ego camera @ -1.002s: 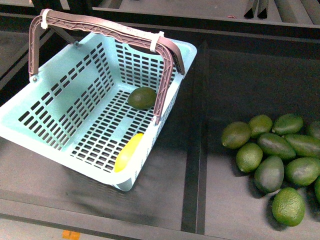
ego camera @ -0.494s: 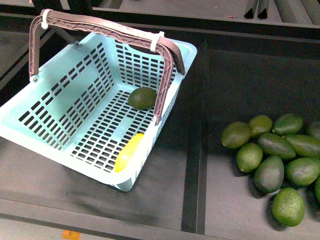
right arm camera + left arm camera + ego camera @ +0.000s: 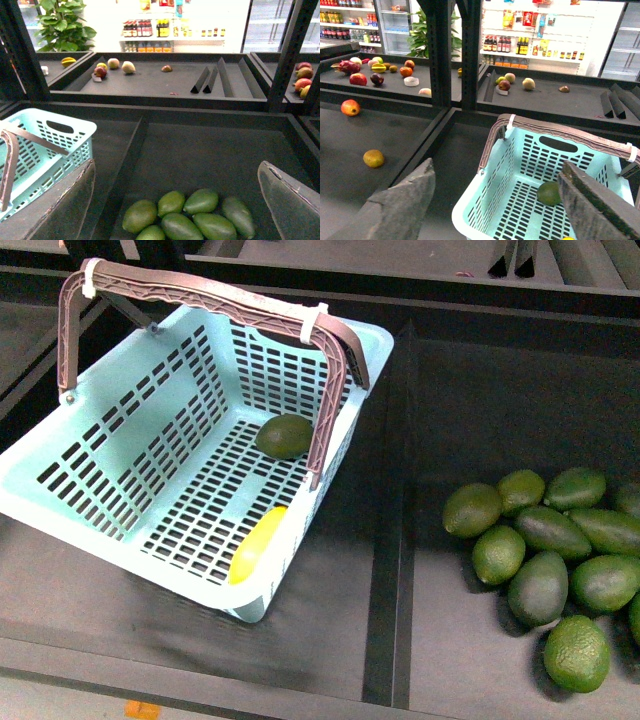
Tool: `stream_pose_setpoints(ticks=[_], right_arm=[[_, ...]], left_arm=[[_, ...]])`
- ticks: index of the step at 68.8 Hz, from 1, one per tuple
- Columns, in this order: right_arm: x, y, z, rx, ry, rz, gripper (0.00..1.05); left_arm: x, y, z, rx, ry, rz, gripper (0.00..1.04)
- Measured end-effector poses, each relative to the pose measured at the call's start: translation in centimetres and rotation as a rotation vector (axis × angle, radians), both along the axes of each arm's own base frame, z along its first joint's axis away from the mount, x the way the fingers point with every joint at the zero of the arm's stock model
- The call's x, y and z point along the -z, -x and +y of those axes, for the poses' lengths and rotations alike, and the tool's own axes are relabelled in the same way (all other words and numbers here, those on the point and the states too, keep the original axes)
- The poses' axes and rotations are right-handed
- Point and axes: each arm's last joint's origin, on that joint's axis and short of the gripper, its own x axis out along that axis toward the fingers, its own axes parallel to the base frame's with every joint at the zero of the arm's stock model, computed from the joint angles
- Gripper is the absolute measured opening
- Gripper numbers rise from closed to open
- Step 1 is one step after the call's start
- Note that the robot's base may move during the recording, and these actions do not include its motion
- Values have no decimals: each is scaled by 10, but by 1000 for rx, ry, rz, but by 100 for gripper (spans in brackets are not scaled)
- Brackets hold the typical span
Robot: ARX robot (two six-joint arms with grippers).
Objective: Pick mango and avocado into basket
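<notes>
The light teal basket with a brown handle stands at the left of the front view. Inside it lie a dark green avocado near the right wall and a yellow mango at the near corner. Neither arm shows in the front view. My left gripper is open and empty above the basket, with the avocado in sight below. My right gripper is open and empty above a pile of green avocados; the basket shows beside it.
Several loose avocados lie piled in the right shelf bay, past a black divider rail. Other shelves with assorted fruit and dark shelf posts stand beyond the basket.
</notes>
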Motion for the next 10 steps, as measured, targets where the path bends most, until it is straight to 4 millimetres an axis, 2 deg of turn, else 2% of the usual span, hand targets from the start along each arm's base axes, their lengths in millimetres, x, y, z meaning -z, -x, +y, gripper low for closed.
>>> stream_pose_setpoints(ticks=[3,10], right_arm=[[0,0,0,0,0,0,96],[0,0,0,0,0,0,96]], left_arm=[[0,0,0,0,0,0,98],[0,0,0,0,-2,0,96]])
